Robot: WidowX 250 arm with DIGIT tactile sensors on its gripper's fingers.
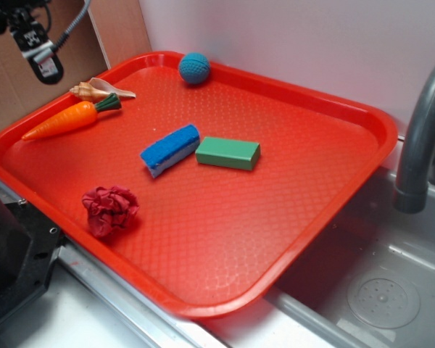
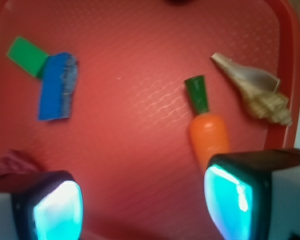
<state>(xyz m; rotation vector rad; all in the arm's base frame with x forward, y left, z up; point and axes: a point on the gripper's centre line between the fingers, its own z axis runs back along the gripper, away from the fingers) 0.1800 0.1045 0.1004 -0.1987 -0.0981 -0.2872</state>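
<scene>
Wrist view, left to right: red cloth (image 2: 10, 162), green block (image 2: 26, 56) and blue sponge (image 2: 57, 87) lie clear of the gripper (image 2: 145, 207), jaws spread and empty; the carrot (image 2: 207, 135), near the tray's (image 2: 286, 60) edge at picture right, sits off-centre, partly behind one finger (image 2: 230, 200), shell (image 2: 255, 92) beside it. Shift until the carrot's orange body fills the gap, then descend. Only the exterior view shows you the blue ball (image 1: 194, 68) at the far edge.

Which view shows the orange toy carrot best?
Exterior view: the orange plastic toy carrot lies whole on the red plastic tray. The wrist view shows it closer, but a gripper finger hides its tip.
</scene>
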